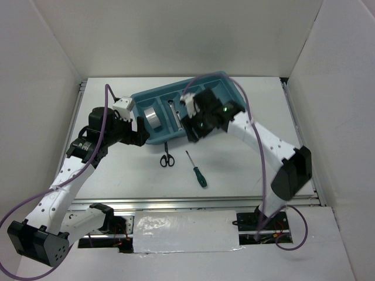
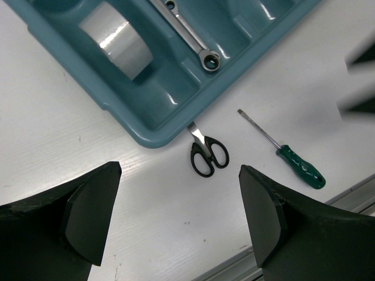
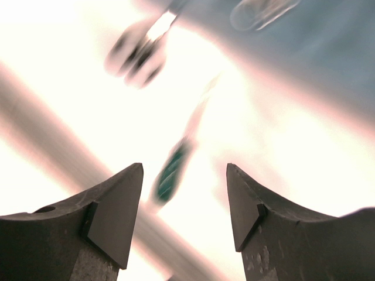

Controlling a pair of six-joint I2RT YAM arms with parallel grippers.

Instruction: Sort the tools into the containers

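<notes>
The teal tray [image 1: 157,139] lies at the back middle of the table. A silver-grey tape roll [image 1: 151,117] stands in its left compartment and a long silver wrench [image 1: 171,112] lies in the one beside it; both also show in the left wrist view, the roll [image 2: 117,44] and the wrench [image 2: 190,36]. Black-handled scissors [image 1: 167,158] and a long green-handled screwdriver [image 1: 197,170] lie on the table in front of the tray. My left gripper [image 1: 140,132] is open and empty at the tray's front left corner. My right gripper [image 1: 192,132] is open and empty over the tray's front edge. The short wrench lies beside the long one; the stubby screwdriver is out of sight.
The right wrist view is motion-blurred; it shows the screwdriver [image 3: 173,170], the scissors [image 3: 137,50] and the tray [image 3: 304,52]. A metal rail [image 1: 193,202] runs along the table's near edge. White walls stand on three sides.
</notes>
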